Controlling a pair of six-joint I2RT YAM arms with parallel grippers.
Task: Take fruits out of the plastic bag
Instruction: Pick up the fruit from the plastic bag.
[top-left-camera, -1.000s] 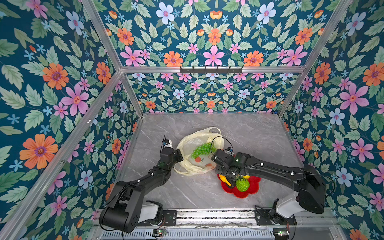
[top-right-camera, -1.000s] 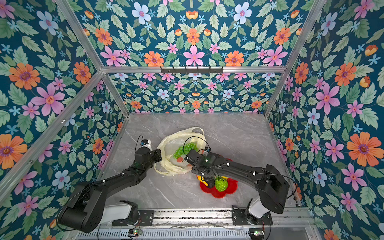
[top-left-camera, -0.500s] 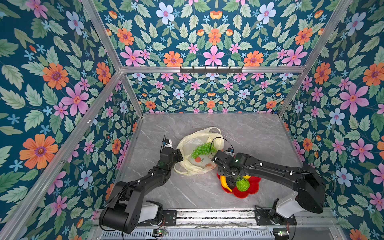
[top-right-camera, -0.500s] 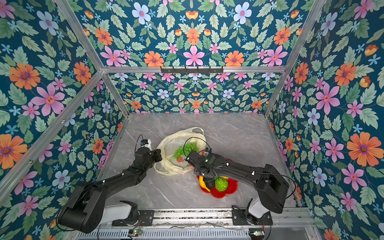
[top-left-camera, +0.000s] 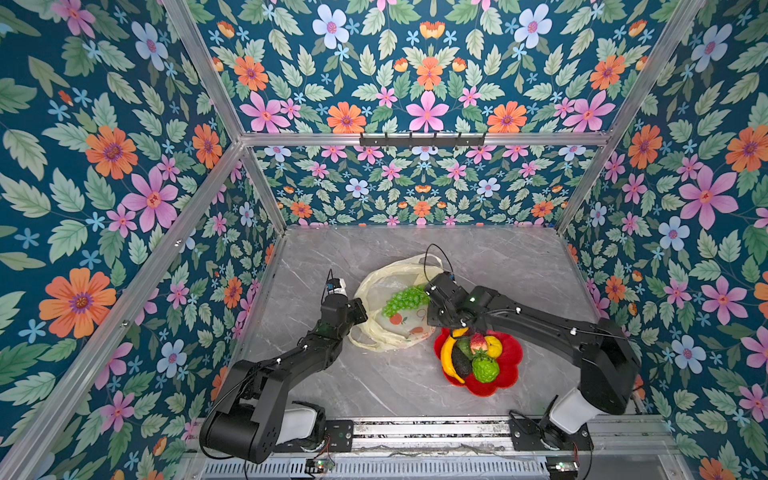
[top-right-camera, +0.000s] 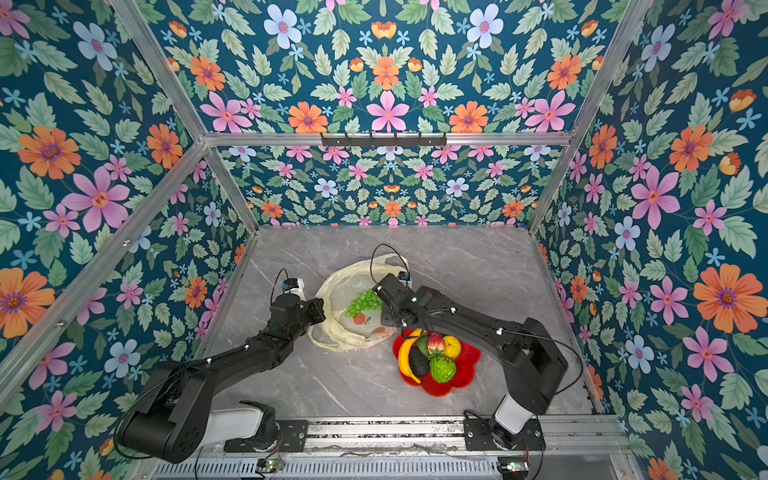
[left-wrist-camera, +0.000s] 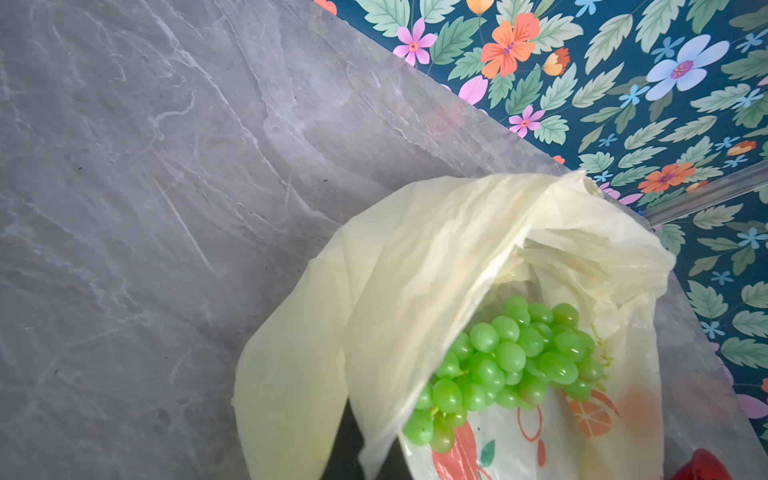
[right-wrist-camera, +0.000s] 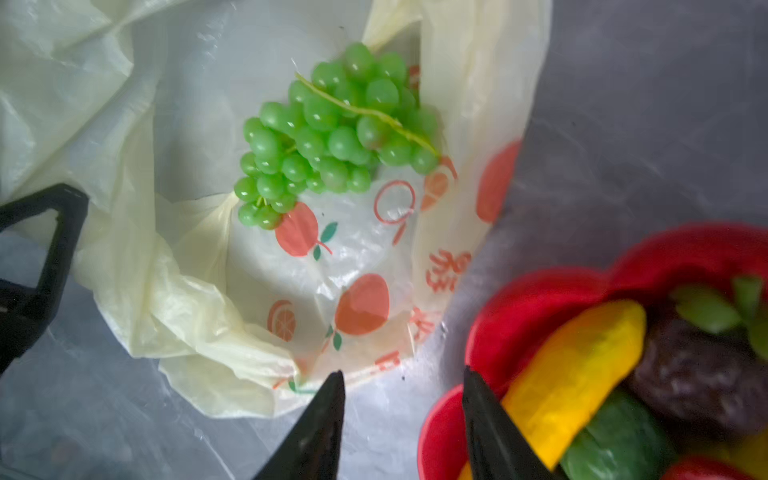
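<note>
Banana (top-left-camera: 445, 355) just dropped in the dish (top-left-camera: 509, 374); my right gripper (right-wrist-camera: 403, 374), jaws apart and empty, swings back to the bag (top-left-camera: 374, 336) at centre frame, left gripper (top-left-camera: 360, 314) clamping its rim. Grapes (top-left-camera: 405, 300) remain inside.

Plastic bag (top-left-camera: 375, 289) pale yellow, translucent – orange-red fruit prints with small green leaves. Grape bunch (top-left-camera: 405, 300) bright green, stem yellow-green. Dish (top-left-camera: 510, 365) red. Banana (top-left-camera: 446, 356) yellow, avocado (top-left-camera: 461, 362) near-black, bumpy fruit (top-left-camera: 485, 369) bright green, strawberry (top-left-camera: 478, 342) red with green leaves, lemon (top-left-camera: 495, 345) yellow. Table (top-left-camera: 498, 266) grey marble pattern, pale veins. Walls (top-left-camera: 124, 174) dark teal – pink, orange, pale blue flowers, green leaves. Frame (top-left-camera: 291, 139) silver. Left arm (top-left-camera: 291, 365) and right arm (top-left-camera: 540, 324) black, bases white.
</note>
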